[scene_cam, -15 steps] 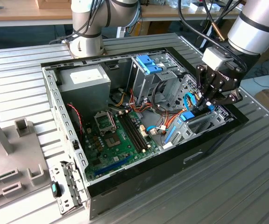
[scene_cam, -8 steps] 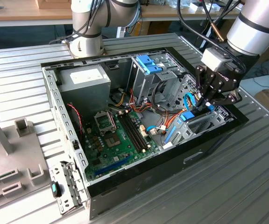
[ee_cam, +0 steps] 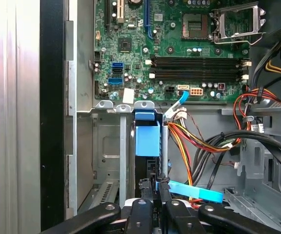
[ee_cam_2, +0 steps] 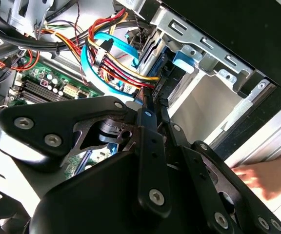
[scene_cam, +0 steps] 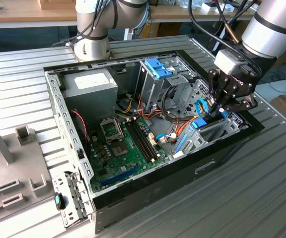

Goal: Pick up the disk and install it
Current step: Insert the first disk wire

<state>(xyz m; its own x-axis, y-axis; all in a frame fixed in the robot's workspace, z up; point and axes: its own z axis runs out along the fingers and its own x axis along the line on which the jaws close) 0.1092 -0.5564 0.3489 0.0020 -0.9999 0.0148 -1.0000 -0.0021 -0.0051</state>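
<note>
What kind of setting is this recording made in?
Most likely a robotics lab or workshop bench for computer assembly: an open desktop computer case with its motherboard exposed lies on a ribbed metal table, and wooden workbenches stand behind.

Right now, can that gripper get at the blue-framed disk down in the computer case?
Probably yes. In the first wrist view the gripper sits right at the edge of the disk, which stands on edge in its metal bay. The orange and yellow cables run alongside, not across.
</note>
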